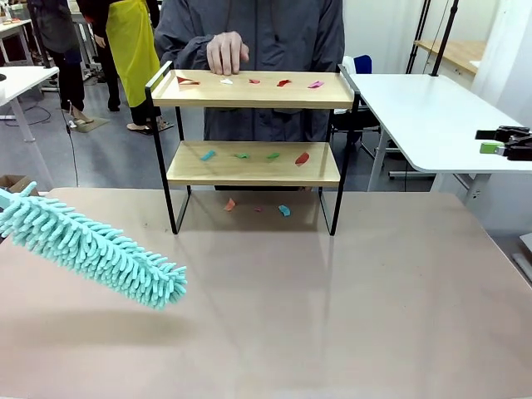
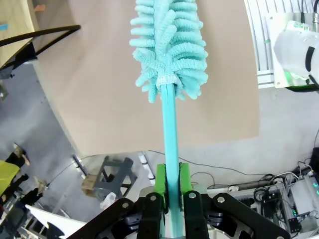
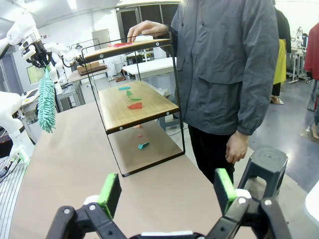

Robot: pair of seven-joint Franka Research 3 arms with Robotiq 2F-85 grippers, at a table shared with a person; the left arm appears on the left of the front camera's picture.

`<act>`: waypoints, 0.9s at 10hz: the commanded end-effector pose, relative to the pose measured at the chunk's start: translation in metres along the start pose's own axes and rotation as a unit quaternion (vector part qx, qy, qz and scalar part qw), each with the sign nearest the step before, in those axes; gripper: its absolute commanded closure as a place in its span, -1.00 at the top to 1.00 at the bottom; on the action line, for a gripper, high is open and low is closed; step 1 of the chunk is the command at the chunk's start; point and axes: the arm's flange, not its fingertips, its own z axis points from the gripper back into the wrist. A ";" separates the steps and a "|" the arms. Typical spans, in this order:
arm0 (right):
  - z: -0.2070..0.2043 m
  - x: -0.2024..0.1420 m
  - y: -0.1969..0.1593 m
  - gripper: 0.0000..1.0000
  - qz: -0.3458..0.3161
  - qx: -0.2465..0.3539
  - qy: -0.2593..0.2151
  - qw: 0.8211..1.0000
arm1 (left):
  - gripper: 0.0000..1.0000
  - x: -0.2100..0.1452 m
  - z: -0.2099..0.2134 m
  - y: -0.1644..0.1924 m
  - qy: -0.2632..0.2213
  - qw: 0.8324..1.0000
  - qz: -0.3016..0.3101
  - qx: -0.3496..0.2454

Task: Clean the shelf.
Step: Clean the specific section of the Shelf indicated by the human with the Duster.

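Observation:
The shelf [image 1: 249, 170] stands mid-table, with small coloured paper scraps [image 1: 284, 83] on both wooden boards and on the table beneath. My left gripper [image 2: 169, 191] is shut on the teal handle of a fluffy teal duster [image 2: 169, 45]. The duster's head [image 1: 91, 249] hangs over the table's left side, well short of the shelf. At the far right my right gripper [image 1: 489, 140] is open and holds nothing. In the right wrist view its green pads [image 3: 110, 191] stand wide apart, facing the shelf's [image 3: 134, 107] end, with the duster [image 3: 47, 99] farther off.
A person stands behind the shelf with one hand [image 1: 226, 51] resting on the top board. A white side table [image 1: 432, 116] is at the back right. A dark stool [image 3: 261, 162] stands beside the person. The tan table [image 1: 332, 316] stretches in front of the shelf.

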 end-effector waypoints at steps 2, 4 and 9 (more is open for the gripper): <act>-0.001 0.003 0.000 1.00 0.003 0.000 0.000 1.000 | -0.74 -0.002 -0.002 -0.002 0.007 1.000 -0.004 0.009; -0.001 0.003 0.000 1.00 0.003 0.000 0.000 1.000 | -0.74 -0.002 -0.002 -0.002 0.007 1.000 -0.004 0.009; -0.001 0.003 0.000 1.00 0.003 0.000 0.000 1.000 | -0.74 -0.002 -0.002 -0.002 0.007 1.000 -0.004 0.009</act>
